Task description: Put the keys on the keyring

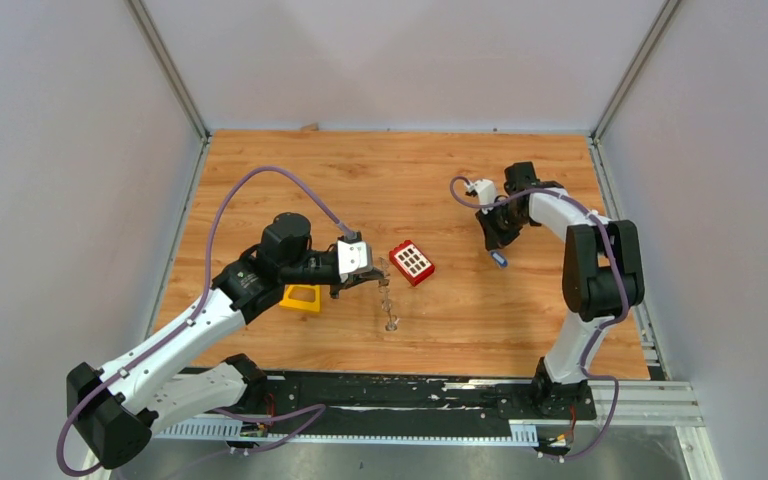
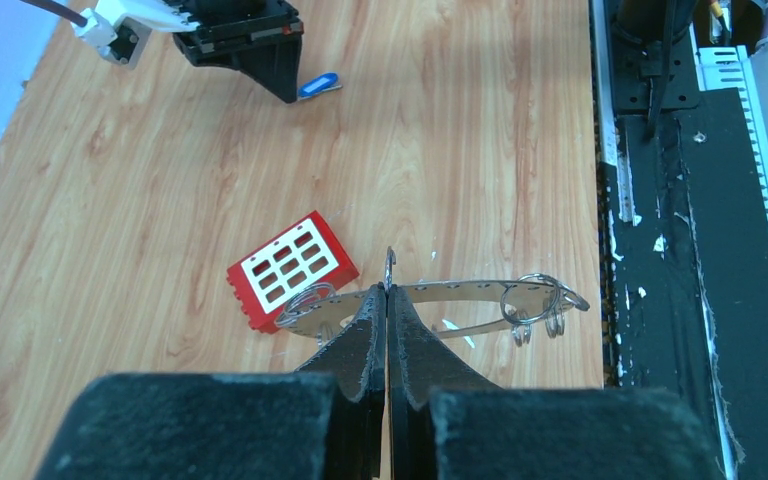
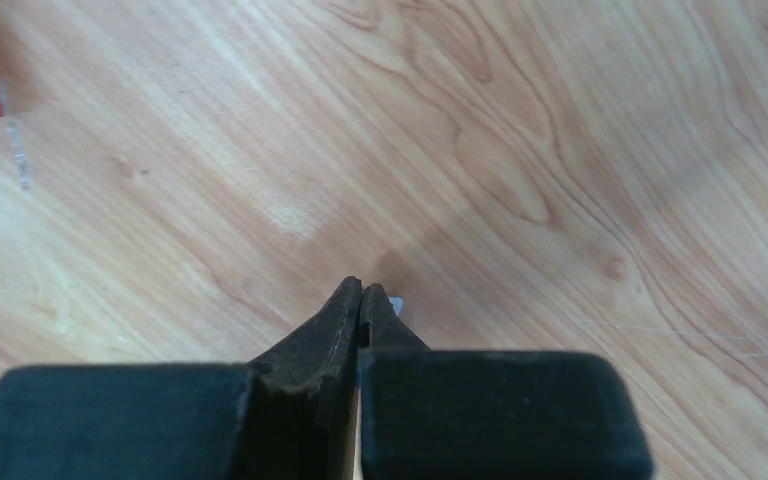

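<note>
Nearest the arm bases, the keyring (image 2: 460, 291) is held up off the table (image 1: 480, 330) by the left gripper (image 2: 388, 292), whose fingers are pressed together on its thin metal band; small silvery rings (image 2: 535, 300) are seen strung on the band to either side of the grip; in the overhead view the keyring is seen edge-on, hanging toward the wood, and whether its lower end touches cannot be told. Beside the left arm a yellow frame (image 1: 301, 297) is seen lying flat; a red block (image 2: 292, 268) with white squares is found just beyond the keyring. Farther off, on the right side, the right gripper (image 3: 362, 288) is set low over the wood with its fingers together; the blue key (image 2: 320, 84) is seen right at their tips, its head sticking out to one side; whether its blade is truly pinched cannot be told. No black-headed key can be made out. The task is judged to be at an early stage: the keyring is presented, one key is at best being picked up, and neither loose key is threaded yet; carrying, lining up and threading are all left to be done.
</note>
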You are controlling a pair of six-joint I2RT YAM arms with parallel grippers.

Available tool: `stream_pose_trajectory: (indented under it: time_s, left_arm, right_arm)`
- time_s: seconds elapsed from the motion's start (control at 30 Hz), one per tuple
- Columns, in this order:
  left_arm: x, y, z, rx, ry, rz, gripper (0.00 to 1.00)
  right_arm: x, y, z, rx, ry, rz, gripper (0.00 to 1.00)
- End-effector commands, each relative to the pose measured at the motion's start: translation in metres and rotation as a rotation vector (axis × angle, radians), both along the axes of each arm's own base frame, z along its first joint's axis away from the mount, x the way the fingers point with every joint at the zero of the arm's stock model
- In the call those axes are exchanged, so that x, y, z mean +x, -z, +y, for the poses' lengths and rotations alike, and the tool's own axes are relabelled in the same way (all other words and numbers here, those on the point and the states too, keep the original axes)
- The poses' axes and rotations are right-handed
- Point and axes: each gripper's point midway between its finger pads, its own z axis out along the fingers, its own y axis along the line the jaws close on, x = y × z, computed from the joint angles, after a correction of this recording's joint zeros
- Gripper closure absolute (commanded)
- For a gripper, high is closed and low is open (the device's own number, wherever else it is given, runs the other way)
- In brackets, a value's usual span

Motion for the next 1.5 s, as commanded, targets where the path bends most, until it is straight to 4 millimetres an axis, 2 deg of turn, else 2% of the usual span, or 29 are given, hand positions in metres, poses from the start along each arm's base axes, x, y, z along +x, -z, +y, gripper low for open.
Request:
stream_pose_trajectory:
  time_s: [0.0,0.17,0.8,1.47]
  left_arm:
    - [-0.001,-0.015,-0.005,-0.047,0.022,-0.031,1.0]
    - [-0.002,-0.015,-0.005,-0.047,0.024,-0.032,1.0]
    - [-0.003,-0.015,-0.005,-0.049,0.033,-0.039,1.0]
    - [-0.004,-0.015,-0.004,-0.051,0.035,-0.045,1.0]
  right_arm:
    - [-0.015,-0.017,0.03,0.095,-0.094,-0.016,1.0]
    - [-0.024,-0.01,0.04,0.104,-0.124,-0.004,0.97]
    - [-0.031,0.0,0.032,0.061,-0.135,0.002,0.78]
    - [-0.034,-0.009,0.021,0.008,-0.139,-0.041,0.82]
